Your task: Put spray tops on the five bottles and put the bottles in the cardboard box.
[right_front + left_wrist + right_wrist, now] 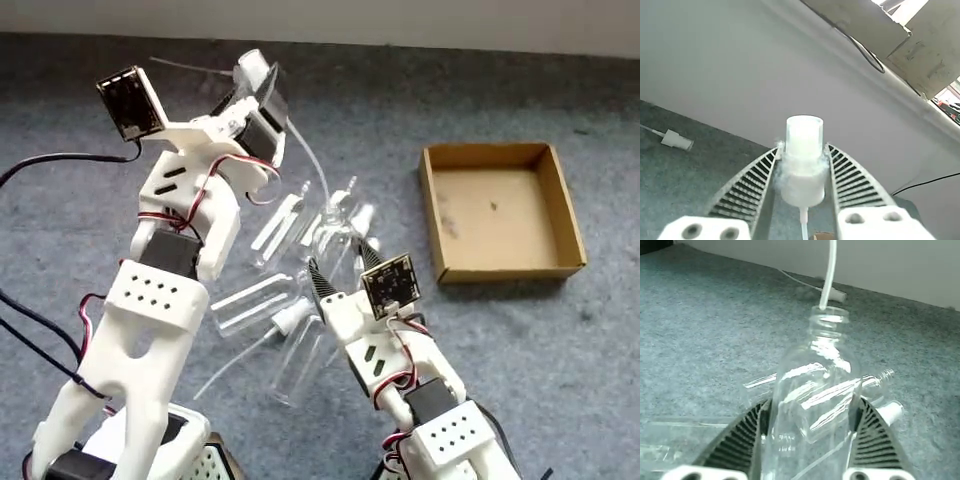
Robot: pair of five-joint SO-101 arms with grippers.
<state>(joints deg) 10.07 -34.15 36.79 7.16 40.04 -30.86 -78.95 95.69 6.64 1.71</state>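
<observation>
Plastic bottle [815,375] sits clamped in right gripper [811,406]; left gripper [803,148], pinching the spray top [803,165], should lower its tube [828,275], seemingly centred, straight.

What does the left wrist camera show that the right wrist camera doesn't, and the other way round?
Left wrist view, not the right: the left gripper shut on a white plastic spray top.

Right wrist view, not the left: the right gripper clamping a clear plastic bottle, with other clear bottles lying behind it.

Both: the held top's thin white tube, which reaches the gripped bottle's mouth, the grey carpet, and a loose white spray top lying on it, possibly the same one.
</observation>
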